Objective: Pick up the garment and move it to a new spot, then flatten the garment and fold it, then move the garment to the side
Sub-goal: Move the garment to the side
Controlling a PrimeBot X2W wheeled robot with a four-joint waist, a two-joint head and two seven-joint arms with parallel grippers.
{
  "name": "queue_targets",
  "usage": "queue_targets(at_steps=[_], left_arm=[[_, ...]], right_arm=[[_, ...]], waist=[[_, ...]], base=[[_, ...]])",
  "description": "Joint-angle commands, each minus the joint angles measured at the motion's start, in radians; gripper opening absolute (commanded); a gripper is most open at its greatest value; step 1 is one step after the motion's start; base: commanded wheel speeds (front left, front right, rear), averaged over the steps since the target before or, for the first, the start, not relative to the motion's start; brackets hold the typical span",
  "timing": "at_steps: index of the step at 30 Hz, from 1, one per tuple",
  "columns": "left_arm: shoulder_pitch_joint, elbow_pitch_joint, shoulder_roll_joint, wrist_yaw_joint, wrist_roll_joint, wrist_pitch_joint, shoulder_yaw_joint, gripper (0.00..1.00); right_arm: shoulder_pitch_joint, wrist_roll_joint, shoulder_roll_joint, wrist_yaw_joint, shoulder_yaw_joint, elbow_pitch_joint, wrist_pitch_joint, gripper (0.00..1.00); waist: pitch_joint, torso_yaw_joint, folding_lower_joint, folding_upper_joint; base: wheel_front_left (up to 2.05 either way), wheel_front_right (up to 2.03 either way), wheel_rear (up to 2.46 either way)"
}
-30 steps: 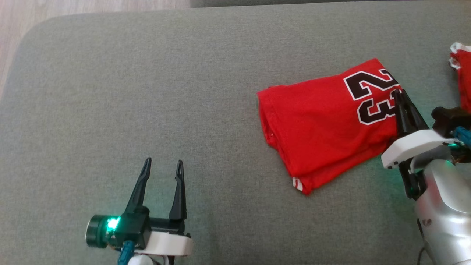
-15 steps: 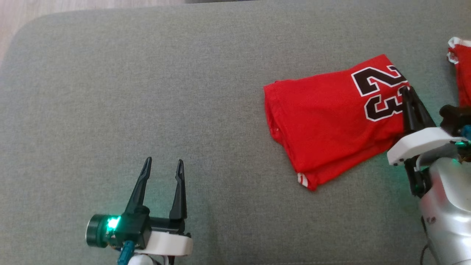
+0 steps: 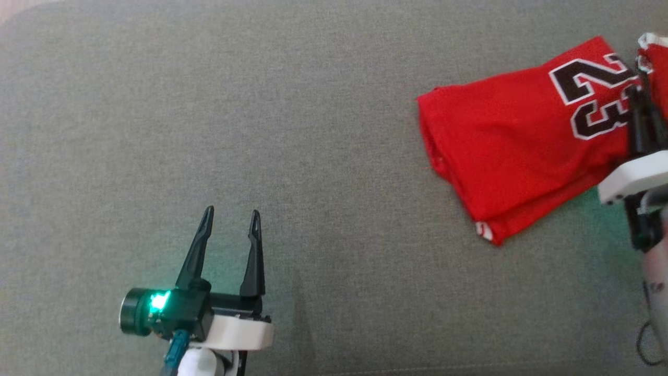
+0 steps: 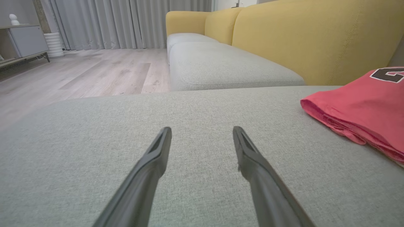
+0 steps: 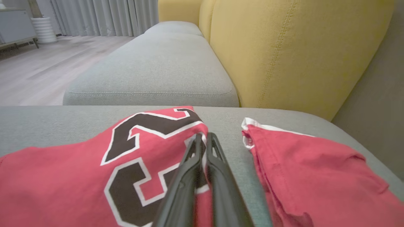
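Red garment (image 3: 511, 141) on grey cushion (image 3: 313, 130), edge pinched by right gripper (image 3: 636, 91) jaws, left gripper (image 3: 232, 211) spread

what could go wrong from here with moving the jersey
1. The right gripper is shut on just one edge of the folded jersey, by the 23. If it is dragged that way, the layers may slip apart and undo the fold.
2. Another red garment lies close beside that gripper. The jersey could ride onto it or snag it.
3. The left gripper is open and far off, so the jersey's other end has no support.
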Motion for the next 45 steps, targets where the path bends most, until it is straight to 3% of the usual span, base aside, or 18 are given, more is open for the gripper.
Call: queue_targets(at_steps=[1,10,16,27,28,29,30,35,38,41,45], left_arm=[[-0.027,-0.032,-0.004,-0.005,0.010,-0.006,0.018,1.00],[-0.060,-0.041,-0.004,-0.013,0.021,-0.006,0.013,1.00],[-0.081,-0.047,-0.004,-0.016,0.033,-0.006,0.016,1.00],[-0.113,-0.046,-0.004,-0.019,0.033,-0.006,0.017,1.00],[-0.117,-0.045,-0.004,-0.019,0.033,-0.006,0.017,1.00],[-0.120,-0.045,-0.004,-0.018,0.032,-0.006,0.017,1.00],[-0.123,-0.044,-0.004,-0.018,0.030,-0.006,0.016,1.00],[-0.128,-0.044,-0.004,-0.013,0.009,-0.006,0.017,1.00],[-0.119,-0.038,-0.004,-0.008,-0.022,-0.006,0.018,1.00],[-0.104,-0.047,-0.004,0.027,-0.038,-0.006,0.035,1.00],[-0.067,-0.044,-0.004,0.054,-0.054,-0.006,0.052,1.00]], right_arm=[[-0.034,-0.011,-0.032,0.007,0.008,-0.035,-0.007,0.00],[-0.114,-0.028,-0.150,0.007,-0.051,-0.019,-0.007,0.00],[-0.134,-0.063,-0.260,0.007,-0.153,0.012,-0.004,0.00],[-0.116,-0.131,-0.350,0.007,-0.294,-0.014,0.027,0.00],[-0.113,-0.139,-0.352,0.007,-0.303,-0.017,0.033,0.19],[-0.110,-0.148,-0.351,0.007,-0.311,-0.020,0.039,0.76],[-0.107,-0.159,-0.348,0.007,-0.318,-0.024,0.043,1.00],[-0.081,-0.231,-0.297,0.007,-0.353,-0.058,0.043,1.00],[-0.042,-0.256,-0.223,0.007,-0.356,-0.093,0.034,1.00],[0.020,-0.244,-0.132,0.007,-0.336,-0.136,0.019,1.00],[0.128,-0.194,-0.015,0.007,-0.257,-0.190,0.002,1.00]], waist=[[0.009,-0.003,0.0000,0.0000],[0.069,-0.002,0.0000,0.0000],[0.112,0.002,0.0000,0.0000],[0.142,-0.008,0.0000,0.0000],[0.142,-0.009,0.0000,0.0000],[0.141,-0.011,0.0000,0.0000],[0.140,-0.011,0.0000,0.0000],[0.107,-0.009,0.0000,0.0000],[0.061,-0.001,0.0000,0.0000],[0.006,0.006,0.0000,0.0000],[-0.083,0.011,0.0000,0.0000]], base=[[0.00,0.00,0.00],[0.00,0.00,0.00],[0.00,0.00,0.00],[0.00,0.00,0.00],[0.00,0.00,0.00],[0.00,0.00,0.00],[0.00,0.00,0.00],[0.00,0.00,0.00],[0.00,0.00,0.00],[0.00,0.00,0.00],[0.00,0.00,0.00]])
